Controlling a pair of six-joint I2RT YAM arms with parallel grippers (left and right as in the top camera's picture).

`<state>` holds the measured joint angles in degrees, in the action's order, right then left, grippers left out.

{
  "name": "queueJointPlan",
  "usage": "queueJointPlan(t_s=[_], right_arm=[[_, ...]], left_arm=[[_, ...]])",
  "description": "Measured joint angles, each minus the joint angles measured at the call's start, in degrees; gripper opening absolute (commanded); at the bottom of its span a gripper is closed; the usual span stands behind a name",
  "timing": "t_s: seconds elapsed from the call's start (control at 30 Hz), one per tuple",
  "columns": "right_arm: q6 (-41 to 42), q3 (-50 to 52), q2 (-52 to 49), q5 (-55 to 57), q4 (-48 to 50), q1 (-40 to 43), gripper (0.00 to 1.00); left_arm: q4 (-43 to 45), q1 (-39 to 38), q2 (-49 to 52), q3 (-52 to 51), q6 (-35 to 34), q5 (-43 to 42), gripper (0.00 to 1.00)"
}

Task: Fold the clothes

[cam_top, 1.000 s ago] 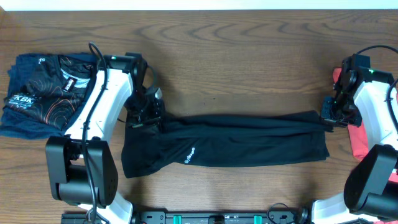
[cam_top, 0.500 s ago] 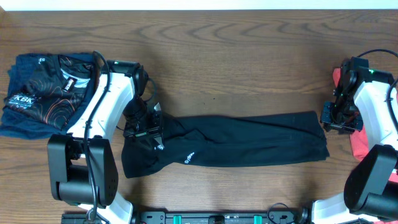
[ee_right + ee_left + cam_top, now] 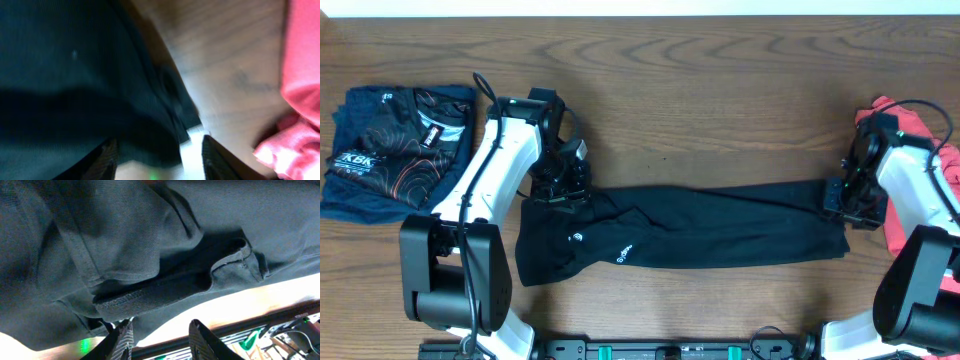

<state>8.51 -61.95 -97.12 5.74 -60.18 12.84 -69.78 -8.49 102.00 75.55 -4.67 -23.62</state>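
Only the right arm has clearly shifted in the last half second: the left gripper (image 3: 560,182) has stayed over the far-left corner of the black shirt (image 3: 710,235), and the right gripper (image 3: 847,200) has come in from just off the cloth to sit over the shirt's right end. A small white tag (image 3: 575,237) now shows on the left part of the shirt, near its white logo (image 3: 625,250).

The shirt lies as a long band across the near half of the table (image 3: 720,100), which is dark brown wood with a strong grain. In the left wrist view the fingers (image 3: 125,340) stand a little apart with nothing between them, just short of a stitched hem. In the right wrist view (it is blurred) the jaws are spread wide, black cloth lying under and between them.

A coral-red shirt (image 3: 300,75) lies bunched at the table's right edge, just beside the black one but apart from it. A navy shirt (image 3: 380,160) with a printed front sits folded at the far left. Of the room, only a pale strip (image 3: 640,6) past the table's far edge is in view.
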Motion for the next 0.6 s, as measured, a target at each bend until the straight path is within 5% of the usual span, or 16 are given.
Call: queueJointPlan(t_s=[0.1, 0.27, 0.4, 0.5, 0.6], right_arm=[[0.0, 3.72, 0.0, -0.66, 5.49, 0.0, 0.65], [-0.2, 9.7, 0.0, -2.05, 13.77, 0.0, 0.6], [-0.39, 12.13, 1.27, -3.54, 17.07, 0.02, 0.37], [-0.5, 13.55, 2.19, -5.64, 19.47, -0.02, 0.03], [-0.44, 13.75, 2.49, -6.45, 20.24, 0.0, 0.01]], left_arm=[[-0.04, -0.04, 0.0, 0.0, 0.0, 0.0, 0.39], [-0.04, -0.04, 0.0, 0.0, 0.0, 0.0, 0.39], [-0.28, -0.04, 0.0, 0.0, 0.0, 0.0, 0.38], [-0.31, -0.04, 0.0, 0.0, 0.0, 0.0, 0.38], [-0.31, -0.04, 0.0, 0.0, 0.0, 0.02, 0.38]])
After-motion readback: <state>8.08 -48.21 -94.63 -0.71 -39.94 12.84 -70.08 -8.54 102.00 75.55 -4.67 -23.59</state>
